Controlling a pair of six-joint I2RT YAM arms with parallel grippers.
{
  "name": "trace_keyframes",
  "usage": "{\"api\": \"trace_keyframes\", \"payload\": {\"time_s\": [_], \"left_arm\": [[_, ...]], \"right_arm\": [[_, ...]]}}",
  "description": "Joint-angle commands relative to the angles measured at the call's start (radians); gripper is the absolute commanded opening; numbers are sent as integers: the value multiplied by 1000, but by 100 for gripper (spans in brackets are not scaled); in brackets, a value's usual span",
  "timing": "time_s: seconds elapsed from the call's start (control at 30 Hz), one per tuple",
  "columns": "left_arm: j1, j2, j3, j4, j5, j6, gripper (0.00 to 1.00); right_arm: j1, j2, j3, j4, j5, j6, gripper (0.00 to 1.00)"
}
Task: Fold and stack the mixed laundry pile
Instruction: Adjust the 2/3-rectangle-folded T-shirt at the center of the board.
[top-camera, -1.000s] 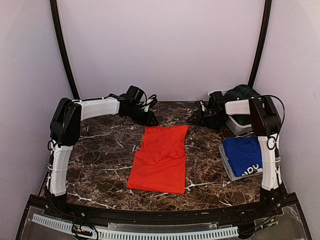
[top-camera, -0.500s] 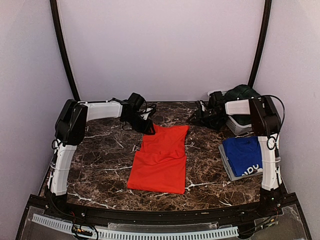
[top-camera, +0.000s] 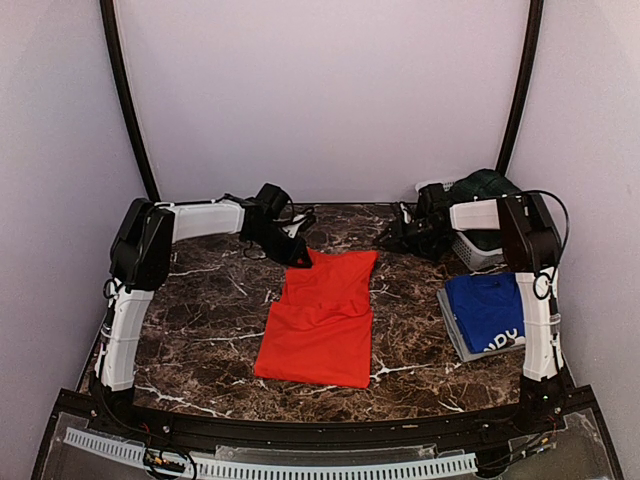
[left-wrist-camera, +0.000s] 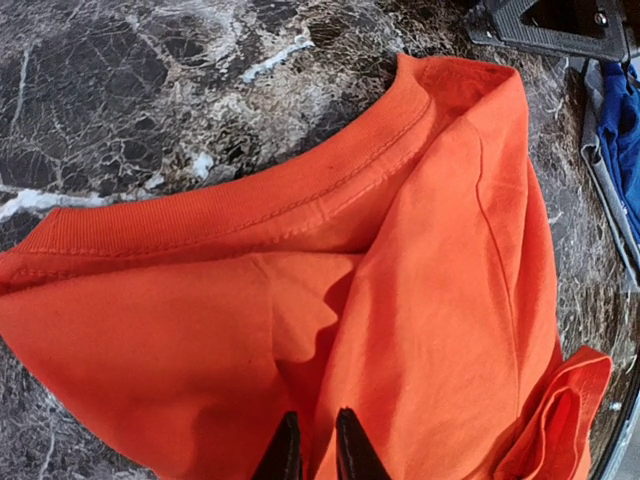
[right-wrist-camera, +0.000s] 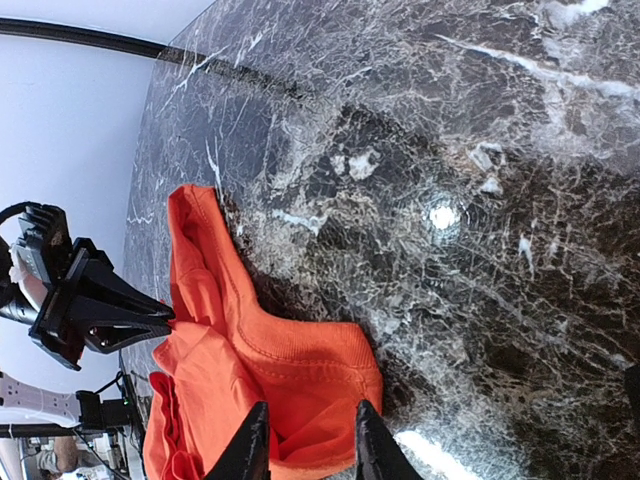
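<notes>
The red-orange T-shirt (top-camera: 320, 315) lies folded lengthwise in the middle of the marble table, collar end at the far side. My left gripper (top-camera: 298, 258) is down on its far left corner. In the left wrist view the fingers stand almost together (left-wrist-camera: 312, 445) with a crease of the red fabric (left-wrist-camera: 420, 300) pinched between them. My right gripper (top-camera: 392, 238) is at the far right corner. Its fingers (right-wrist-camera: 305, 440) stand apart on either side of the collar corner (right-wrist-camera: 320, 370) without closing on it. A folded royal blue T-shirt (top-camera: 487, 310) lies at the right.
The blue T-shirt rests on a folded grey garment (top-camera: 452, 330) near the right arm's base. A white basket (top-camera: 475, 255) at the back right holds a dark green garment (top-camera: 485, 188). Dark marble table (top-camera: 200, 300) spreads left of the red shirt.
My left gripper has come forward and down onto the shirt's far left corner, and its jaws have narrowed on the fabric. The right arm has barely moved.
</notes>
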Motion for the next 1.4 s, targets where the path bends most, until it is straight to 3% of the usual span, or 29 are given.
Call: {"api": "trace_keyframes", "payload": {"time_s": [0.0, 0.1, 0.43, 0.8, 0.87, 0.97, 1.03, 1.37], "left_arm": [[-1, -12, 35, -47, 30, 20, 7], [0, -33, 31, -60, 18, 15, 0], [23, -143, -110, 20, -5, -36, 0], [50, -230, -267, 131, -7, -71, 0], [50, -222, -252, 120, -4, -62, 5], [48, -213, -226, 115, 12, -42, 25], [48, -196, -196, 97, 17, -27, 32], [33, -69, -50, 33, 43, 12, 33]], "right_arm": [[3, 13, 29, 12, -9, 0, 28], [3, 13, 32, 9, -9, -2, 30], [0, -7, 30, -9, 4, -17, 40], [0, -16, 9, -3, -3, -19, 42], [0, -17, 5, -1, -3, -19, 42], [0, -17, 4, 1, -3, -19, 42], [0, -16, 4, 3, -3, -16, 42], [0, -14, 8, -3, -3, -20, 42]]}}
